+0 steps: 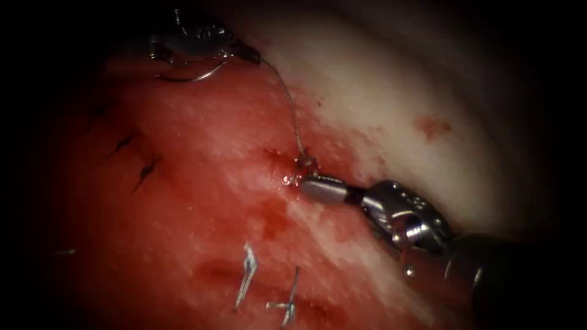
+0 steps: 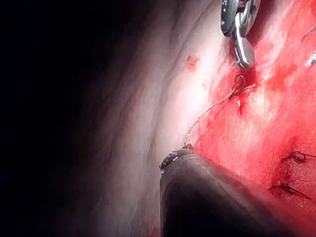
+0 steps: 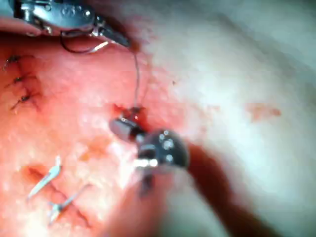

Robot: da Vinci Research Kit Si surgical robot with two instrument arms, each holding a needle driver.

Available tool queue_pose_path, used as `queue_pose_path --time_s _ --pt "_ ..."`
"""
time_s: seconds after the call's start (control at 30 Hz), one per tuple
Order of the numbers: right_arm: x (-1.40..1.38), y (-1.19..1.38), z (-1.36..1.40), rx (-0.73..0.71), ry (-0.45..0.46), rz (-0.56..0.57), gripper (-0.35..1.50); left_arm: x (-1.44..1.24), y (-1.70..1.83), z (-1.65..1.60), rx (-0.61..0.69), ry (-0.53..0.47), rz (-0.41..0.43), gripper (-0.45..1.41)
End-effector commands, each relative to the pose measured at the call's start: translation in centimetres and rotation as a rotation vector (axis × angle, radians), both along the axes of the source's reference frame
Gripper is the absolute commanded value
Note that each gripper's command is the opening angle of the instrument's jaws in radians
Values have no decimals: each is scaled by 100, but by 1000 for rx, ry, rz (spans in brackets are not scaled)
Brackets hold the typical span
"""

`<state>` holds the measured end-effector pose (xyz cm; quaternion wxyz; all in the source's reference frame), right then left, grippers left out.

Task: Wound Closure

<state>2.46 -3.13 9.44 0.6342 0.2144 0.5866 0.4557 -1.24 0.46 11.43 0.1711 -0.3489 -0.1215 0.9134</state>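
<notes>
1. Left arm's steel needle driver [image 1: 247, 54]: stands at the far upper left of the endoscope view, over the dark edge of the tissue. Its jaws are closed on the thin grey thread [image 1: 292, 113] at their dark tip. In the right wrist view the same tool [image 3: 116, 38] shows the thread leaving its closed tip.

2. Curved steel needle [image 1: 192, 76]: lies just beneath the left tool's body, seen as a bright arc. It is out of the tissue. Whether the tool touches it cannot be told. The right wrist view shows the arc [image 3: 81, 48] in the same place.

3. Thread: runs in a gentle, slack curve from the left tool's tip down to a small knot-like gather [image 1: 304, 162] at the cut. In the left wrist view the thread [image 2: 210, 109] runs from the left tool [image 2: 185, 148] to that same spot.

4. Right arm's steel needle driver [image 1: 306, 186]: enters from the lower right, its jaws closed together, the tip pressed just beside the gather at the wound. Whether it pinches thread or tissue cannot be told.

5. Pale and red pork tissue [image 1: 391, 104]: wet red fluid [image 1: 269, 217] covers its left and centre. Dark finished stitches [image 1: 147, 168] sit to the left; pale cut thread ends [image 1: 247, 275] lie near the lower edge.
</notes>
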Motion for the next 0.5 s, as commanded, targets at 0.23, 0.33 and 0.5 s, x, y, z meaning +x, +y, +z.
queue_pose_path --time_s 0.23,0.33,0.5 --pt "25 2 11 -555 -9 -283 -35 -6 11 10 -2 1 -2 -45" --pt "28 2 8 -638 21 -313 -35 -4 14 13 -3 3 -3 -45" --pt "24 3 5 -698 22 -307 -35 -4 21 19 -7 12 -9 -45"
